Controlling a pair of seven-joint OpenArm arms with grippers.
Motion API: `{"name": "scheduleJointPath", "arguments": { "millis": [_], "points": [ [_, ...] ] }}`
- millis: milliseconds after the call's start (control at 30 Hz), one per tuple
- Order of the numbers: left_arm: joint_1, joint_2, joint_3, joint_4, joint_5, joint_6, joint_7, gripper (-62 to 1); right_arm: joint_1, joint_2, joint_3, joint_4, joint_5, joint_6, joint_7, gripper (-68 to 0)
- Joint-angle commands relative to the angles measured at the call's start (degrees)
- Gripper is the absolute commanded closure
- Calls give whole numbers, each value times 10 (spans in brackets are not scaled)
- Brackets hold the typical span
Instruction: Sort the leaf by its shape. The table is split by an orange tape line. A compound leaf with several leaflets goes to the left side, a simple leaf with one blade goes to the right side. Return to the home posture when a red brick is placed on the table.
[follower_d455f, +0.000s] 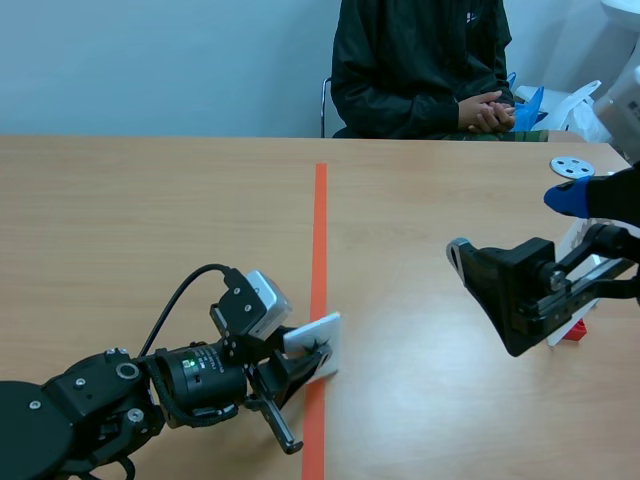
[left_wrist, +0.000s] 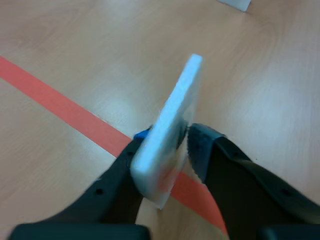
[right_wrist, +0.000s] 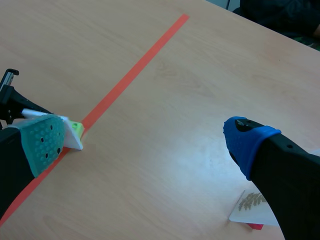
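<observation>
Your left gripper (left_wrist: 165, 150) pinches the near end of a white leaf card (left_wrist: 172, 112), held edge-up just over the orange tape line (left_wrist: 55, 102) (its long axis points ahead of the fingers (left_wrist: 235, 170)), your right gripper (right_wrist: 145, 142) hangs spread wide farther right, and a person (follower_d455f: 420, 60) sits beyond.
</observation>
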Motion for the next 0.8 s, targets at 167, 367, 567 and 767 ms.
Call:
{"name": "scheduleJointPath", "arguments": {
  "millis": [167, 367, 567, 767],
  "points": [
    [-2, -3, -3, 25, -6, -3, -5, -34, 7, 5, 8, 1, 6, -2, 4, -679],
    [17, -38, -47, 113, -15, -8, 33, -34, 7, 5, 8, 1, 6, -2, 4, -679],
    [43, -73, -141, 181, -45, -8, 74, -34, 7, 5, 8, 1, 6, -2, 5, -679],
    [46, -92, -257, 186, -130, -5, 113, -34, 7, 5, 8, 1, 6, -2, 4, -679]
  ]
}}
